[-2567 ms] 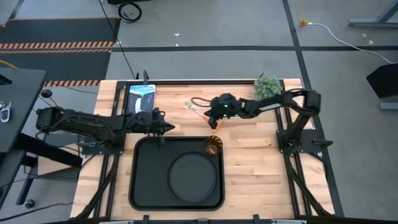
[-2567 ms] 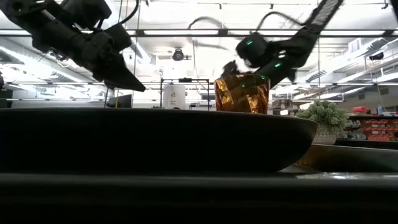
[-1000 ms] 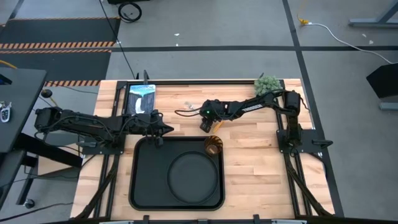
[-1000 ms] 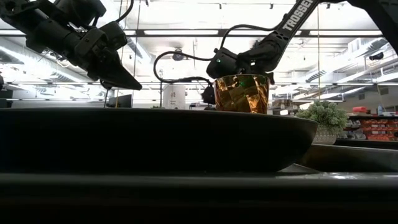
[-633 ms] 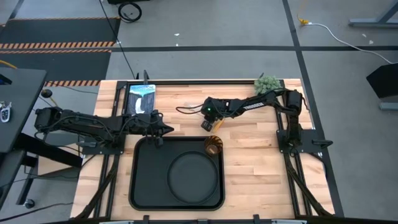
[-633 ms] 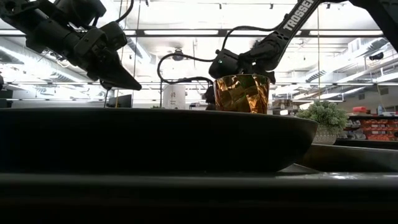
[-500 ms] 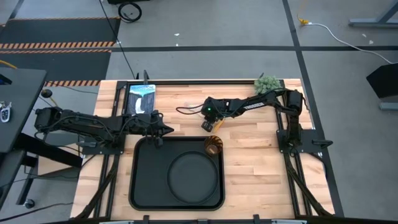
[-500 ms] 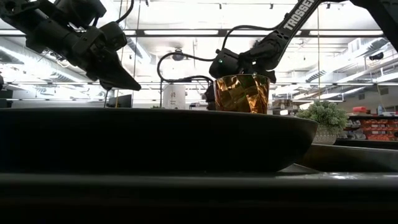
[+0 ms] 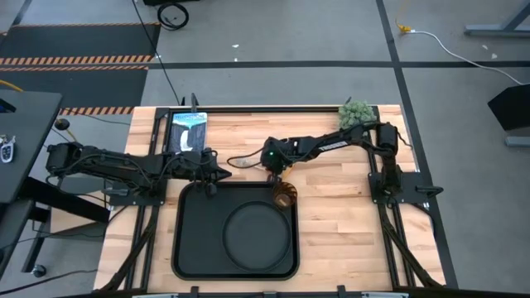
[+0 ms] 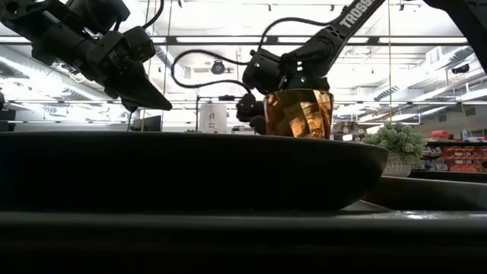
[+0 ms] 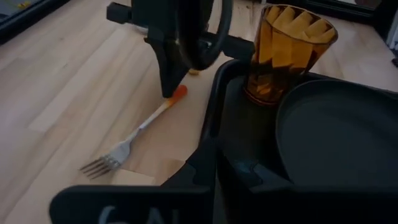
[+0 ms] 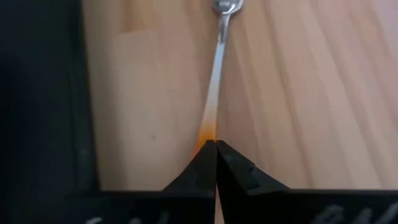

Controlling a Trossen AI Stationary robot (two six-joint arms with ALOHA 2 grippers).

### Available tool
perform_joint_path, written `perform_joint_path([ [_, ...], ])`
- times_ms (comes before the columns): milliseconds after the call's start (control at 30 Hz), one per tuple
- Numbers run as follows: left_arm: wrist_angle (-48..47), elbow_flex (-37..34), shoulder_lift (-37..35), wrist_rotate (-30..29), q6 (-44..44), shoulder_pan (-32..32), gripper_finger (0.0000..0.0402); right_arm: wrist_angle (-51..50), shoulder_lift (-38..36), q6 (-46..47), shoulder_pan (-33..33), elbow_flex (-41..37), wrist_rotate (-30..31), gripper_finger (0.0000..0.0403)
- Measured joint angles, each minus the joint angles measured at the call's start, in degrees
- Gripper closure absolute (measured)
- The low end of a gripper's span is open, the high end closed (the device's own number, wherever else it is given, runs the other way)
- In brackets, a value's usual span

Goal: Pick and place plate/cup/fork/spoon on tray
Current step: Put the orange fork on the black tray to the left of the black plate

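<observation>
Fork [image 11: 134, 142]: lies flat on the wooden counter [image 9: 339, 207], just outside the tray's far rim; silver tines point away from the tray, the red-orange handle end points toward it.
Right gripper [image 12: 215, 147]: down at the fork's handle end, its two dark fingers [image 12: 233, 165] brought together to a narrow point, closed on the orange tip of the handle. In the high view the right gripper [image 9: 274, 165] sits just beyond the tray's far rim, close to the cup.
Cup [image 9: 284, 196]: amber tumbler standing upright inside the tray at its far right corner, just beside the plate; in the low view the cup [image 10: 299, 113] shows above the plate's rim.
Plate [image 9: 257, 234]: round and black, lying flat in the tray, toward its right half.
Tray [image 9: 192, 240]: black rectangle at the near middle of the counter, holding the plate and the cup; its left part is bare.
Spoon: cannot be made out in any view.
Left gripper [image 9: 217, 173]: hangs above the counter at the tray's far left corner, clear of the tray in the low view, where the left gripper [image 10: 156, 101] tapers to a point; whether its fingers are parted or together cannot be told.
Tablet [image 9: 188, 131]: dark device lying on the counter's far left part, beyond the left arm.
Plant [image 9: 355, 113]: small green plant at the counter's far right edge.
</observation>
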Motion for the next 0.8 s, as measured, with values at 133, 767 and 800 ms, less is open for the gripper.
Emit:
perform_joint_path([
  [133, 0.0, 0.0, 0.5, 0.0, -0.9, 0.0, 0.0381, -2.8, -0.1, -0.4, 0.1, 3.0, 0.3, 0.0391],
  [767, -1.0, 5.0, 12.2, -5.3, -1.4, 1.5, 0.0282, -4.8, -13.7, -3.4, 2.4, 1.1, 10.6, 0.0391],
  [800, -1.4, 5.9, 13.4, -4.9, -0.3, 1.9, 0.0276, -4.6, -15.0, -3.4, 2.6, 0.1, 10.7, 0.0391],
])
